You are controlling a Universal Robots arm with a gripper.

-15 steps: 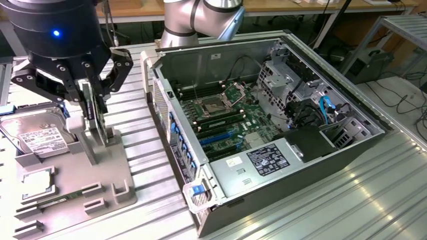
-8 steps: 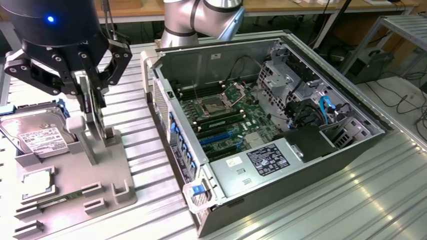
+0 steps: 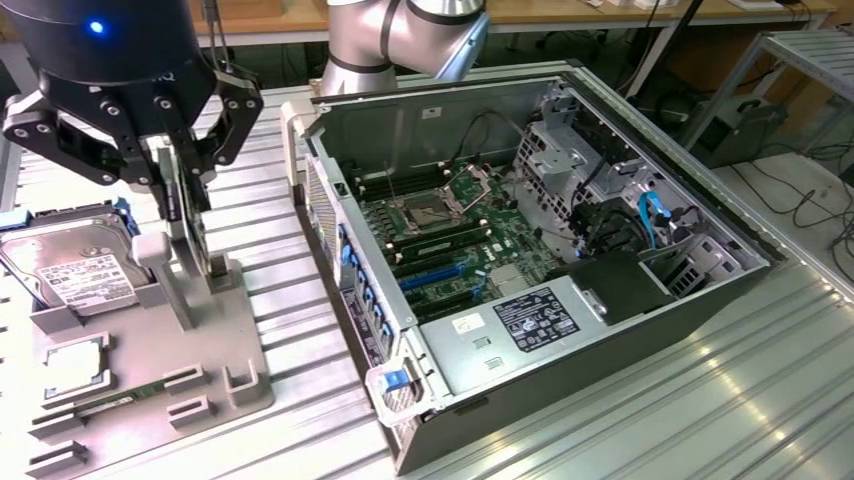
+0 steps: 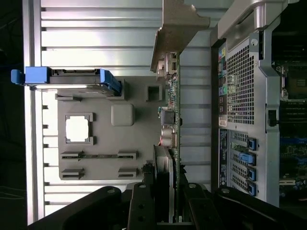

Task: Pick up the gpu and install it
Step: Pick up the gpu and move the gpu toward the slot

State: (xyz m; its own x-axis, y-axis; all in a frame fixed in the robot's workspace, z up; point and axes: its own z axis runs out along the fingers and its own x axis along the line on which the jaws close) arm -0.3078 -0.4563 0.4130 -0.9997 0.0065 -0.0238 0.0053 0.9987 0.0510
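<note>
Black robot claw [image 3: 180, 172], closed narrow on the top edge of the thin black gpu card [image 3: 187, 238] with its silver end bracket [image 4: 180, 28], holds it upright and edge-on at its slot in the grey parts holder [image 3: 234, 345] (presumably so it clears the slot walls).

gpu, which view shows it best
The wrist view: the gpu runs edge-on along its whole length, with the silver bracket plain at one end. The exterior view shows it upright in the gripper, over the grey holder, as a thin dark strip.
</note>
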